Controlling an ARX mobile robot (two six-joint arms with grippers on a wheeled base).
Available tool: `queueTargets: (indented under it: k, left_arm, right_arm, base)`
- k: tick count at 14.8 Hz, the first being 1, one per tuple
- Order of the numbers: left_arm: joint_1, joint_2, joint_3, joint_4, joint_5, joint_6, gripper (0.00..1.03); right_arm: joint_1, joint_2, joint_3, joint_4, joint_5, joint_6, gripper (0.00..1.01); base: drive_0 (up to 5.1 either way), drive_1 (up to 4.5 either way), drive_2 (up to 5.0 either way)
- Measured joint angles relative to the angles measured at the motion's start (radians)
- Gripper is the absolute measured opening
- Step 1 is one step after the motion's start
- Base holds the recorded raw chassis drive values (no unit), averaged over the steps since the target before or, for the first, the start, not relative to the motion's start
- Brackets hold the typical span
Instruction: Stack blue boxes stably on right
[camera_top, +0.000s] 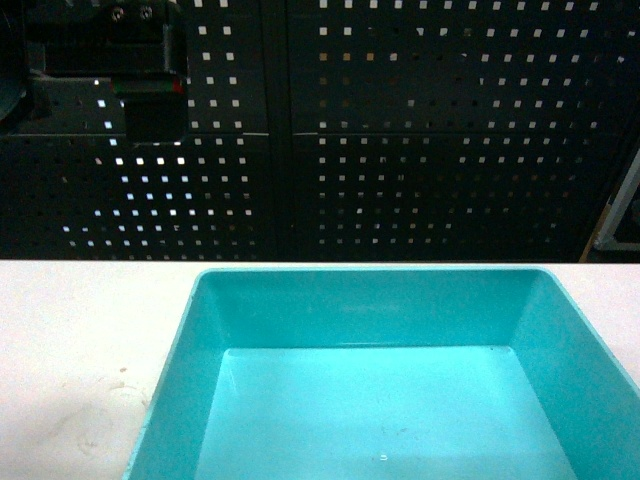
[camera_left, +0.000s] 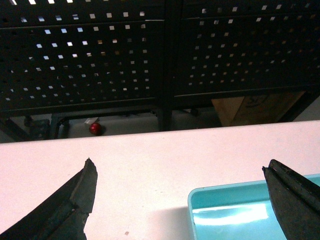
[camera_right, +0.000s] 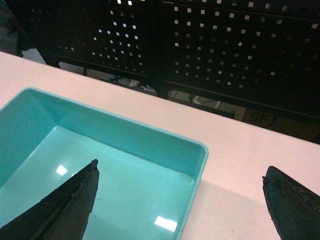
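One pale turquoise blue box (camera_top: 370, 310) stands empty on the white table (camera_top: 80, 340), filling the lower middle and right of the head view. Only my left gripper shows in the head view. In the left wrist view my left gripper (camera_left: 180, 165) is open above the table, and the box's far left corner (camera_left: 230, 210) lies between its fingers, close to the right finger (camera_left: 295, 200). My right gripper (camera_right: 182, 166) is open over the box's far right corner (camera_right: 100, 150): the left finger (camera_right: 65, 205) is over the box's inside, the right finger (camera_right: 292, 205) over bare table.
A dark perforated metal panel (camera_top: 400, 130) closes off the space behind the table's far edge. My left gripper (camera_top: 140, 60) hangs at the upper left. Below the panel a red ball-like thing (camera_left: 95, 128) and a cardboard box (camera_left: 255, 107) sit on the floor.
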Motion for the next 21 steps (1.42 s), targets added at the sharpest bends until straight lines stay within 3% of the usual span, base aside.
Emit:
queueTargets:
  k: [7, 14, 15, 17, 18, 21]
  left_arm:
    - [0.014, 0.146, -0.101, 0.018, -0.030, -0.087, 0.98]
    - [-0.055, 0.211, -0.108, -0.011, -0.053, -0.165, 0.98]
    - [-0.061, 0.227, -0.108, -0.023, -0.056, -0.189, 0.98]
    - [-0.064, 0.287, -0.108, -0.058, -0.048, -0.285, 0.98]
    - [-0.064, 0.308, -0.108, -0.071, -0.032, -0.318, 0.98]
    - [-0.064, 0.337, -0.100, -0.097, 0.002, -0.367, 0.98]
  right_arm:
    - [0.039, 0.171, -0.067, 0.092, 0.061, -0.040, 0.98]
    - [0.063, 0.247, -0.122, 0.156, 0.089, -0.100, 0.98]
    - [0.063, 0.274, -0.133, 0.178, 0.092, -0.111, 0.98]
    - [0.064, 0.345, -0.172, 0.232, 0.113, -0.146, 0.98]
    - [0.071, 0.390, -0.179, 0.264, 0.130, -0.145, 0.98]
    - [0.088, 0.431, -0.197, 0.301, 0.142, -0.141, 0.98]
  base:
    - [0.0, 0.00, 0.0]
    - [0.0, 0.00, 0.0]
    - [0.0, 0.00, 0.0]
    - [0.0, 0.00, 0.0]
    - [0.0, 0.00, 0.0]
    - [0.0, 0.00, 0.0]
